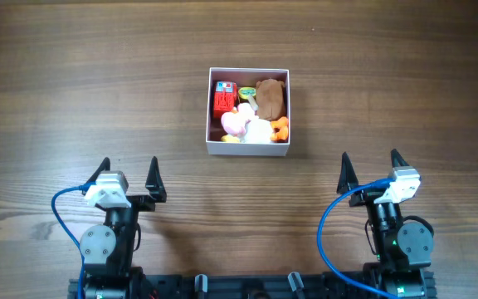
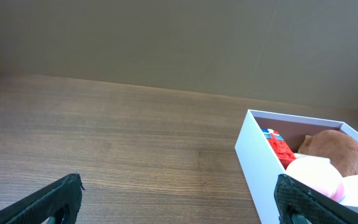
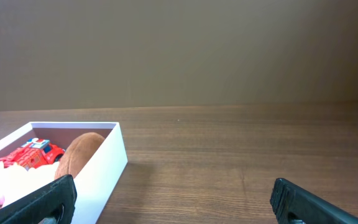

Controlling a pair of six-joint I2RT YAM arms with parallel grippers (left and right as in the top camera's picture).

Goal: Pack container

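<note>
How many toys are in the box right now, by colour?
red toy: 1
brown toy: 1
pink toy: 1
white toy: 1
orange toy: 1
yellow-green toy: 1
Total: 6 showing in the container; any underneath are hidden.

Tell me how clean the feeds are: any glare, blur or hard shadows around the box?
Overhead: even light, sharp, no glare on the box; toys readable. Left wrist: box crisp, fingers dark and soft at the bottom edge. Right wrist: faint shadow on the table beside the box, backdrop dim.
</note>
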